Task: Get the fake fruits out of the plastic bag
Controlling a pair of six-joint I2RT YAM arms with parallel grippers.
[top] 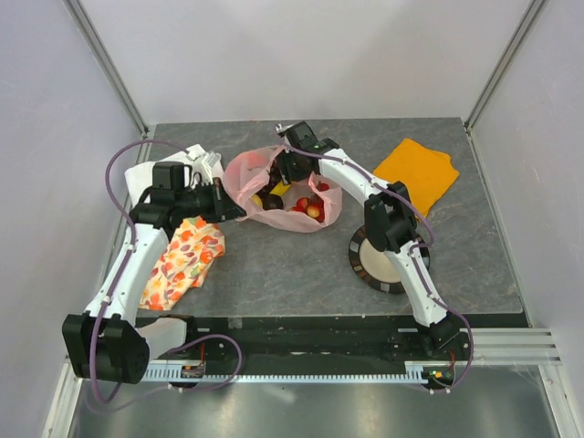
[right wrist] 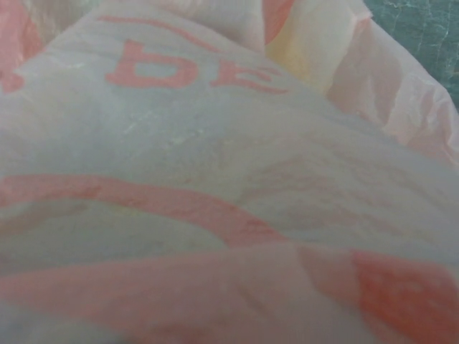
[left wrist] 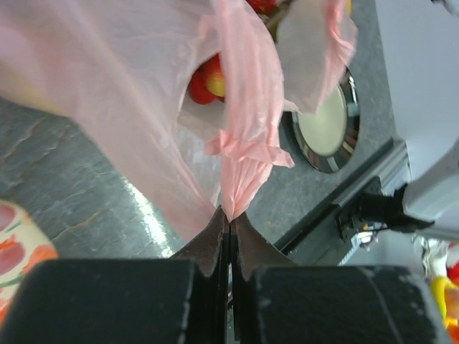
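The grey desk (top: 274,283) is taken up at its middle by the pink bag (top: 245,175), which lies open. An orange cloth (top: 418,173) is spread to the bag's right, a floral cloth (top: 182,260) is laid to its lower left, and a round dish (top: 371,260) is set to its lower right. The fruits (top: 310,208), red, yellow and dark, are seen inside the bag. A twisted handle (left wrist: 244,172) of the bag is pinched by the left gripper (left wrist: 229,215), its fingers pressed together. The right gripper (top: 285,172) is held at the bag's mouth. Whether it is spread cannot be told.
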